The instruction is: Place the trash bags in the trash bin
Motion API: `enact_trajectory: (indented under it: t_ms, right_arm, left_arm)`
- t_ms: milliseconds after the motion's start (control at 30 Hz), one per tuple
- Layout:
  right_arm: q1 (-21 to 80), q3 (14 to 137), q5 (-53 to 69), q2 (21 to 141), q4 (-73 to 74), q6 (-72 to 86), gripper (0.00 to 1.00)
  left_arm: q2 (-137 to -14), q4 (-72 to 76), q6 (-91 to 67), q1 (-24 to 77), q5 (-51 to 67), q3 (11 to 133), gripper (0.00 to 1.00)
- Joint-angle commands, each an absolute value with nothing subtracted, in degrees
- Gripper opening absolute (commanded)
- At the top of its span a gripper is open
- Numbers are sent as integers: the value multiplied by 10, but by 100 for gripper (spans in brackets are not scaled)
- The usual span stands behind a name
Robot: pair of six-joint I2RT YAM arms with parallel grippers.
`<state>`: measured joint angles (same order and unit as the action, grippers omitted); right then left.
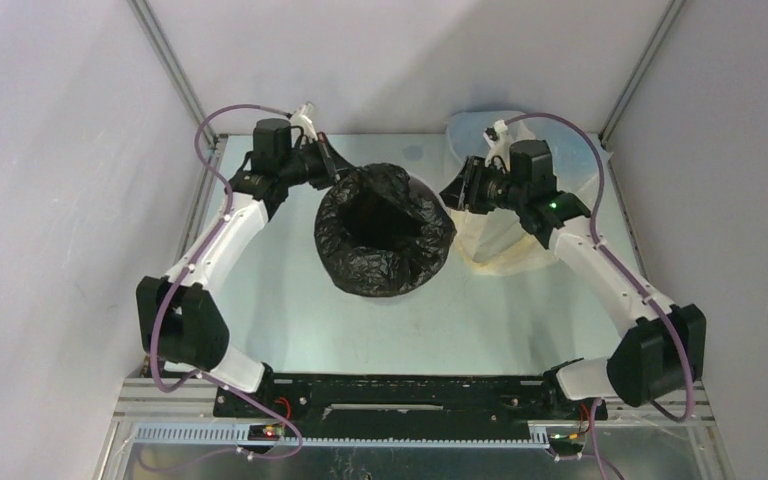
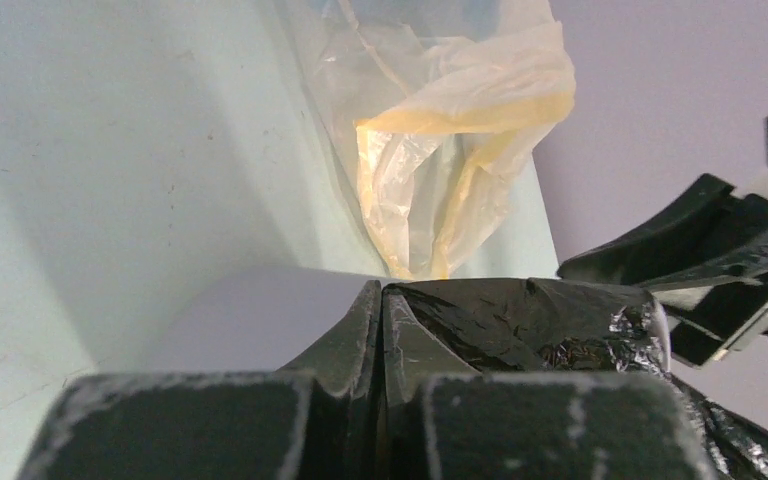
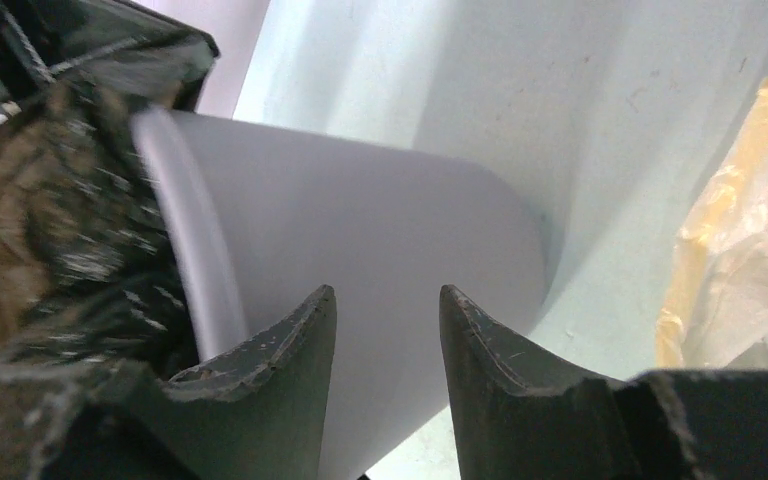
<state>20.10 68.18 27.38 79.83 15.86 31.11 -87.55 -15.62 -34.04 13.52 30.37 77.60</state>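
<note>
Left pincer (image 2: 382,300) pinched shut on trash bag (image 1: 360,268) rim; right pincer (image 3: 388,296) half-open beside trash bin (image 3: 360,215)

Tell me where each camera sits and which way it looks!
Top camera: above and behind the robot, looking down at the table; the left arm and right arm both show, flanking the black bag.
Left wrist camera: on the left arm, looking along the shut left fingers pinching the black bag, toward the yellowish bag and the right fingers.
Right wrist camera: on the right arm, looking between the open right fingers at the bin side.
Shared: both wrist cameras see the bin, black bag and yellowish bag.
</note>
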Motion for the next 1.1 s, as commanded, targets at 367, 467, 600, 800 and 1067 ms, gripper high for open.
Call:
enact_trajectory:
  t_ms: [367,467,600,800,1067]
  right_arm:
    - [171,683,229,753,183,252,44]
    - [169,683,212,721,187,208,51]
    - [189,691,225,664,190,137,58]
    - [274,748,200,631,234,60,66]
    - [414,815,78,661,322,-45,69]
  left_arm:
    - [-927,-188,-338,137,279,826,8]
    - [-918,-190,-333,136,262,822,10]
    - [-905,-190,-333,136,262,818,10]
    - [-886,-190,-334,136,269,812,10]
    - [-865,-190,-334,136,266,801,10]
